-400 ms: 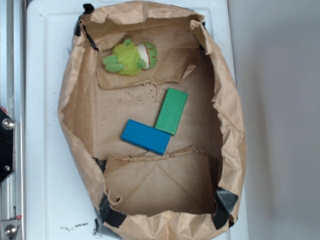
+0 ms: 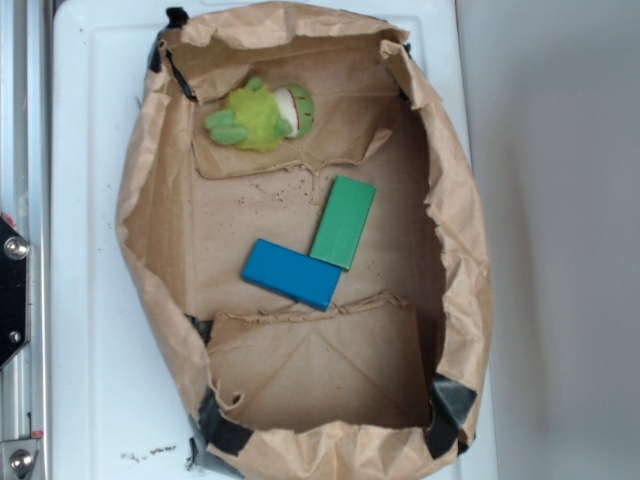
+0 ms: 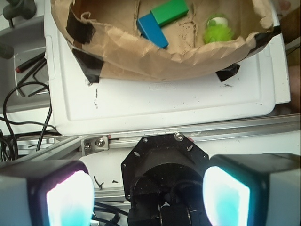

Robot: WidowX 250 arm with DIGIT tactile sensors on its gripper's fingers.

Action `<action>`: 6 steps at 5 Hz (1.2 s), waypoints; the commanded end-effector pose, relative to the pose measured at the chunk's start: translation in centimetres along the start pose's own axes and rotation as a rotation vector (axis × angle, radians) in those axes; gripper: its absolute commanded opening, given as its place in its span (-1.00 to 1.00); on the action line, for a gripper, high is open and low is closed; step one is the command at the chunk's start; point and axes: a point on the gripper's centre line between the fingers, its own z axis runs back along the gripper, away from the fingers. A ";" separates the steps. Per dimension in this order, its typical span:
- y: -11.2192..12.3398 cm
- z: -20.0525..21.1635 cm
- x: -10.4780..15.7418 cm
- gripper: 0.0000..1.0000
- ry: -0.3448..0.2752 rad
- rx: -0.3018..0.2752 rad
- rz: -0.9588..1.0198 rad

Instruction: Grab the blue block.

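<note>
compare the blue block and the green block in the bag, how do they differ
Colour: the blue block is bright blue, the green block is green.
Pose: in the exterior view the blue block's long side runs mostly left-right with a slight tilt, while the green block's runs mostly up-down.
Place: the blue block lies nearer the bag's lower fold, the green block nearer the plush toy.
Both are flat rectangular slabs of similar size, lying flat with corners meeting.

Black octagonal arm base plate with silver screws, two glowing cyan-pink fingertips (image 3: 70, 200).

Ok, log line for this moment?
gripper: open, away from bag | blue block: flat in paper bag, touching green block | grasp: not started
</note>
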 end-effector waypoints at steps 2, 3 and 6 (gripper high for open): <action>-1.6 -5.0 9.9 1.00 -0.107 -0.039 0.075; -0.6 -7.3 12.6 1.00 -0.102 0.005 0.121; 2.8 -10.1 16.2 1.00 -0.091 0.010 0.217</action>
